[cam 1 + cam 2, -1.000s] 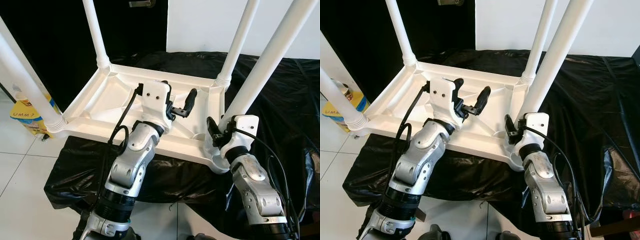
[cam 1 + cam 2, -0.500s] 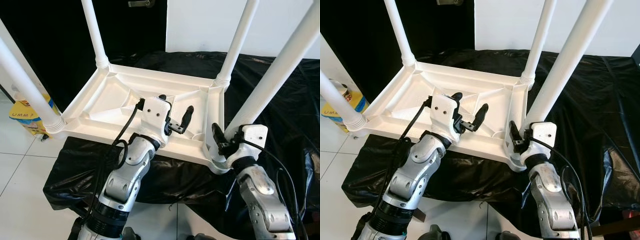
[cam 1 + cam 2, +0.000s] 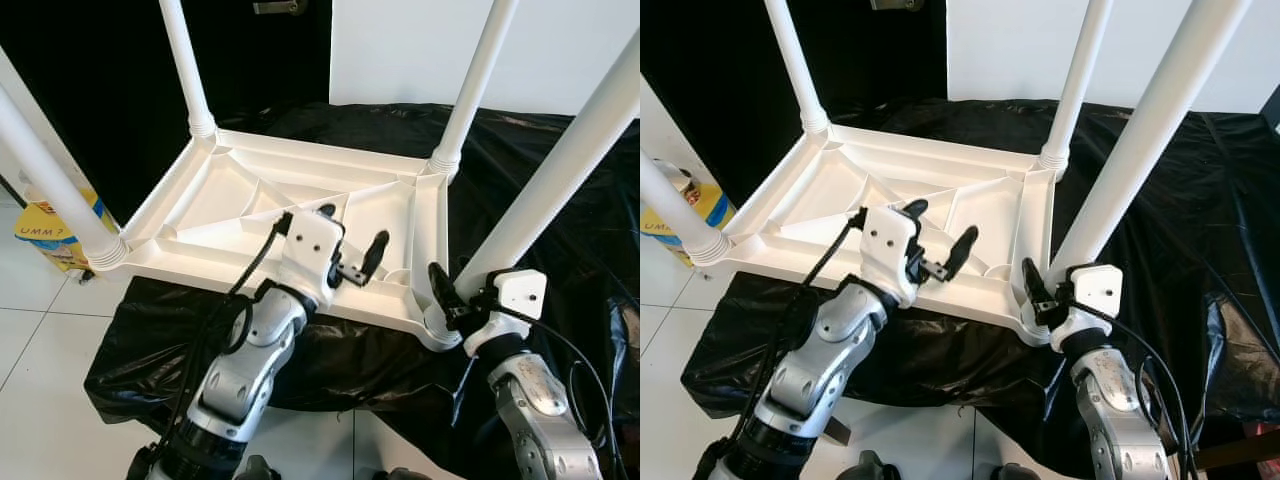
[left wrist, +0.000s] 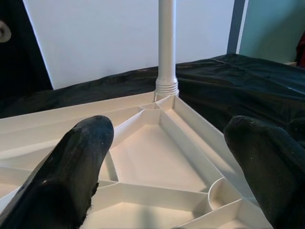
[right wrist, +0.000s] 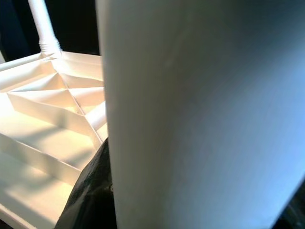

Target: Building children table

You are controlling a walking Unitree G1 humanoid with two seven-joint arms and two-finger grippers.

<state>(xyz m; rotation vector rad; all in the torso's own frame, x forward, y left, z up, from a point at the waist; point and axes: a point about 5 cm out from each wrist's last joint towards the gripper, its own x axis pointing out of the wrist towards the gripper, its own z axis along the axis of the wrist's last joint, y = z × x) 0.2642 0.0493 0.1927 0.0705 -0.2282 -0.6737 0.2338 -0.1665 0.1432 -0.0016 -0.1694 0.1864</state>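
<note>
A white plastic children's table [image 3: 215, 205] lies upside down on a black cloth, its four legs pointing up. My left gripper [image 3: 352, 232] hovers open over the near part of the ribbed underside with nothing between its fingers [image 4: 71, 176]; the far right leg [image 4: 167, 47] stands beyond it. My right gripper [image 3: 468, 285] sits at the base of the near right leg [image 3: 560, 170]. One black finger [image 3: 440, 292] presses the leg's inner side. That leg [image 5: 200, 114] stands close between both fingers in the right wrist view.
The black cloth [image 3: 560, 130] spreads under the table and off to the right. A yellow bag [image 3: 45, 235] stands on the white tiled floor at the left. A white wall panel [image 3: 410, 50] rises behind, with dark space beside it.
My left gripper has drawn back from the table's middle toward its near edge, still open. My right gripper has slid rightward at the leg's base. The camera shifted slightly.
</note>
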